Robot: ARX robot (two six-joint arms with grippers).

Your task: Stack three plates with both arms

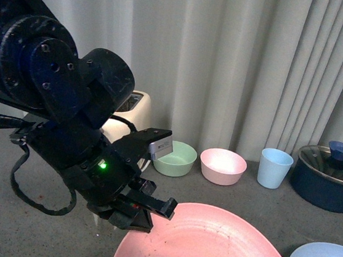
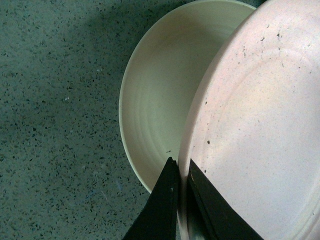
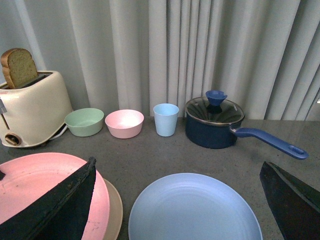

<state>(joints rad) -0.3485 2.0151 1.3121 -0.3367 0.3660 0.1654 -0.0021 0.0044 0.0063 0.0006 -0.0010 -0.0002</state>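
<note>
L gripper: clenched on the rim of the pink plate; rim pinched betw. both fingers, per L wrist view.
R gripper: spread wide, nothing betw. its fingers; hangs above the table, facing the blue plate.
Pink plate: held at its edge, tilted, over the cream plate. Off-centre; covers most of it in R wrist view. Contact betw. the two cannot be told.
Cream plate: flat on table, under the pink one, part of its rim showing.
Blue plate: flat on table, alone, just beside the pink/cream pair on the robot's R side. Not stacked.
Progress (judged): 1st stacking in hand, not complete; pink not set down or let go. Roughly a third done.
Outstanding (judged): centre and seat pink on cream, release; then add blue to the pile, prob. a job for the R arm.
Risk (judged): thin edge grip on a wide plate, so it may pivot or land off-centre.
</note>
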